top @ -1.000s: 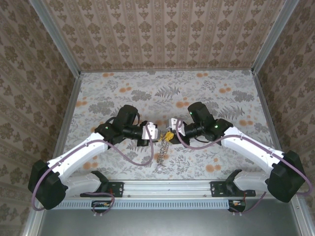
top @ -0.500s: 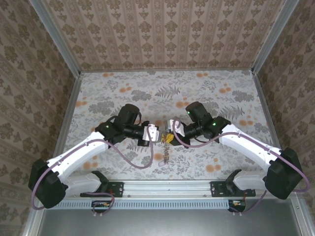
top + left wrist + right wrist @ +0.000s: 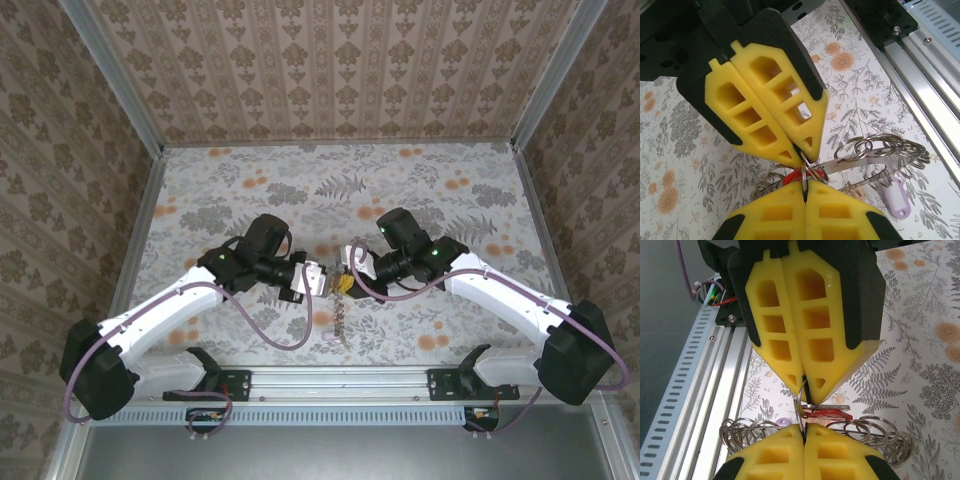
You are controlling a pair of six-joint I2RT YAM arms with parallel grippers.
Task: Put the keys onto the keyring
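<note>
My left gripper is sitting bottom centre of the left wrist view. Its yellow fingers are pressing flat together, clenching a thin wire loop of the keyring. My right gripper is pointing down from the upper left, tip to tip with the left. It's also squeezing closed on that same loop, so both are grasping the keyring.

The key is showing its red head just right of the pinch in the lower middle of the right wrist view, tucked against a flat silver blade. I can't tell whether it's threaded on the loop.

More silver rings are fanning out to the lower left and lower right of that view. A purple tag is hanging under the rings at the lower right of the left wrist view.

In the top view both grippers are meeting at frame centre. The keyring is dangling below them as a limp strand toward the rail at the bottom. I can't tell if its end is touching the floral table. Patterned walls are closing off the top of the frame.
</note>
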